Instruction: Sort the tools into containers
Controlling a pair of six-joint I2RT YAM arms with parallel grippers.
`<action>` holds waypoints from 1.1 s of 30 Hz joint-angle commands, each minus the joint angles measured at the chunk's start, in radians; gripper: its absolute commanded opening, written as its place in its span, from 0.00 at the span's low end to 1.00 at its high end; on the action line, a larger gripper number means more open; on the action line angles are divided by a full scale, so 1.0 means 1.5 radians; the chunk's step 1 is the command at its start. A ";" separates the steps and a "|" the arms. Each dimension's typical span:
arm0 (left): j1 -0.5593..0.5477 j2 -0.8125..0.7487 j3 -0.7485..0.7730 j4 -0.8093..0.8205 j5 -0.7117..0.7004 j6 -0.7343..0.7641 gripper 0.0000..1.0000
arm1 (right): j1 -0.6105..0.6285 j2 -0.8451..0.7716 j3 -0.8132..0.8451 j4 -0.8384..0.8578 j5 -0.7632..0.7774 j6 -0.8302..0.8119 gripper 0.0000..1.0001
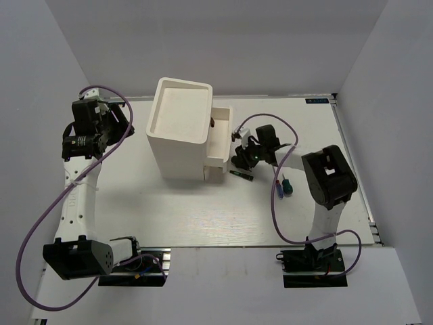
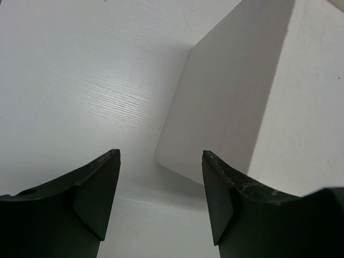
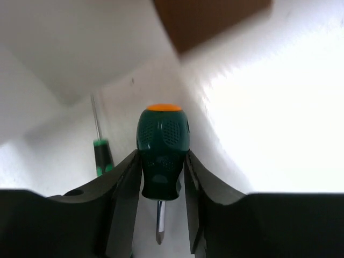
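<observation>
The tall white cabinet (image 1: 177, 128) stands mid-table with one white drawer (image 1: 223, 139) pulled out to its right; a small dark knob (image 1: 212, 122) shows there. My right gripper (image 1: 243, 158) is just right of the drawer, shut on a stubby dark-green screwdriver with an orange cap (image 3: 163, 150), shaft pointing back toward the wrist. A thin green-and-black screwdriver (image 1: 241, 175) lies on the table below it, and also shows in the right wrist view (image 3: 101, 157). My left gripper (image 2: 161, 154) is open and empty, left of the cabinet (image 2: 226, 107). No pliers are in view.
Two short screwdrivers, one blue and one green (image 1: 287, 186), lie on the table beside the right arm's cable. A blurred brown shape (image 3: 209, 21) sits at the top of the right wrist view. White walls enclose the table (image 1: 203, 210) on three sides.
</observation>
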 commanded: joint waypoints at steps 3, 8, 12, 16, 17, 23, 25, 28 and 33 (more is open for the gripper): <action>0.002 -0.018 0.002 0.004 0.011 -0.006 0.73 | -0.028 -0.060 -0.053 -0.007 -0.040 -0.005 0.16; 0.002 -0.018 0.008 0.004 0.011 -0.006 0.73 | -0.061 -0.124 -0.022 -0.050 -0.063 0.073 0.00; 0.002 -0.018 0.008 0.019 0.026 -0.006 0.73 | -0.083 -0.171 0.032 -0.088 -0.057 0.151 0.00; -0.006 -0.038 0.001 0.072 0.108 0.026 0.51 | -0.084 -0.166 0.147 -0.141 -0.066 0.236 0.00; -0.006 -0.045 0.001 0.093 0.146 0.045 0.41 | -0.076 -0.161 0.165 -0.155 -0.068 0.270 0.00; -0.006 -0.071 0.024 0.118 0.217 0.092 0.15 | -0.047 -0.090 0.289 -0.186 -0.080 0.392 0.00; -0.006 -0.071 0.024 0.125 0.231 0.092 0.25 | -0.029 -0.072 0.335 -0.218 -0.066 0.420 0.00; -0.006 -0.071 0.018 0.139 0.268 0.086 0.42 | -0.013 -0.019 0.372 -0.248 -0.048 0.445 0.00; -0.012 -0.062 0.031 0.153 0.332 0.078 0.56 | 0.008 0.023 0.420 -0.270 -0.010 0.462 0.00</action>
